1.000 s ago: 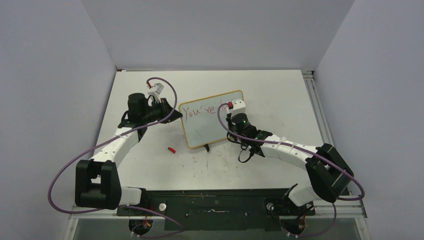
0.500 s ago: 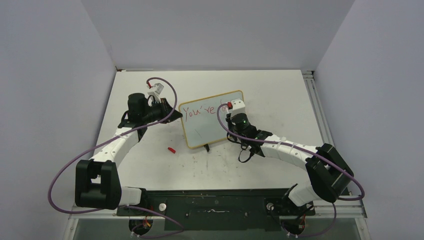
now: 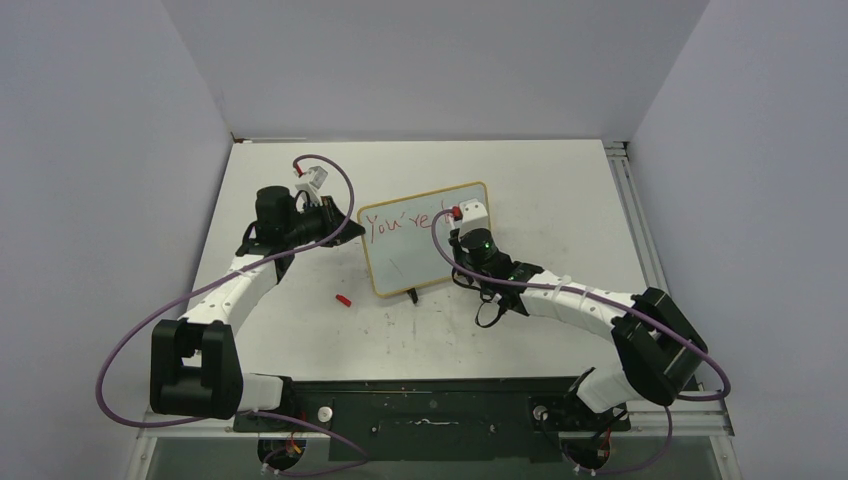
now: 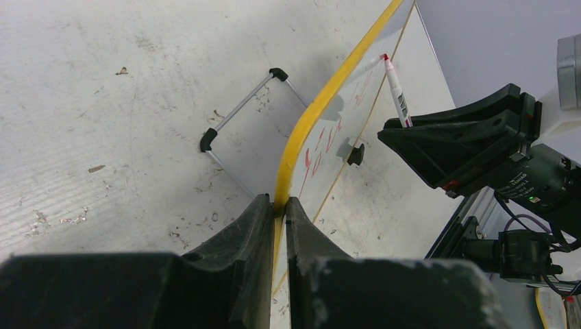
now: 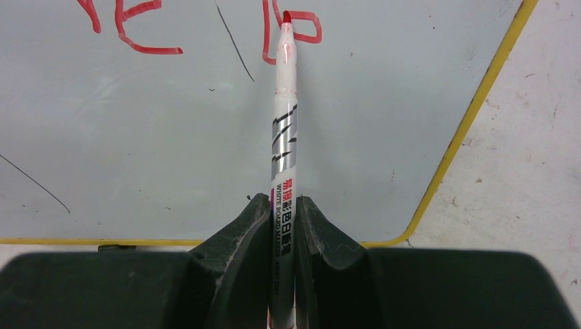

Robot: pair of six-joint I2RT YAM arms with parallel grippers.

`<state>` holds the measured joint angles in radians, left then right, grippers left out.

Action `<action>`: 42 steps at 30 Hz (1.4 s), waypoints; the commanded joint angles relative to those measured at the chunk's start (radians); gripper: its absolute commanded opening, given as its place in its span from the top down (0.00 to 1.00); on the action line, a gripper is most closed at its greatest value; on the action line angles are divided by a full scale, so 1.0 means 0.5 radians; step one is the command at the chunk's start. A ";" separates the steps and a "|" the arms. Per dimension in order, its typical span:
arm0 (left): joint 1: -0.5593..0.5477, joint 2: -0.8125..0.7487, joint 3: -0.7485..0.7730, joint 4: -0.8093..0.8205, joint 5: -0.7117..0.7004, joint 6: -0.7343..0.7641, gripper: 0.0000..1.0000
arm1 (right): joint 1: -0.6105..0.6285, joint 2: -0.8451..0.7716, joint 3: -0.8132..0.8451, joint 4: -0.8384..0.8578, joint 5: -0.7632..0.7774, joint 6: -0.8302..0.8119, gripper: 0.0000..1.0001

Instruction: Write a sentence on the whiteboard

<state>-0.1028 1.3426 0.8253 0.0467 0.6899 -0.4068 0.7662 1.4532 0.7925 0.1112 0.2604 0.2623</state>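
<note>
Whiteboard (image 3: 425,240) job partway through. Nearest: small red cap (image 3: 343,299) loose on surface (image 3: 560,190), near board's lower left corner. Mid-surface: board propped tilted on wire stand; left hand (image 4: 277,205) clenched on its left frame edge, steadying; right hand (image 5: 281,205) clamped on red marker (image 5: 284,137), tip touching board upper right. Farther: sentence (image 3: 400,222) along top reads "You're" plus looped start of next word; remainder judged unwritten.
</note>
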 commanded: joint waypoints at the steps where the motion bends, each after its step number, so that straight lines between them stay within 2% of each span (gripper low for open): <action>1: 0.013 -0.089 0.031 0.072 0.028 0.004 1.00 | 0.018 -0.117 -0.020 0.030 0.116 0.034 0.95; 7: 0.014 -0.089 0.031 0.069 0.031 0.002 1.00 | -0.003 -0.244 -0.038 -0.018 0.203 0.032 0.95; 42: 0.014 -0.092 0.031 0.068 0.030 0.022 1.00 | -0.097 -0.014 0.088 -0.047 0.037 -0.044 0.95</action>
<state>-0.1028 1.3369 0.8253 0.0467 0.6903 -0.4030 0.7250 1.4380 0.8139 0.0746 0.2924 0.2394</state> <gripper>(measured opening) 0.079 0.152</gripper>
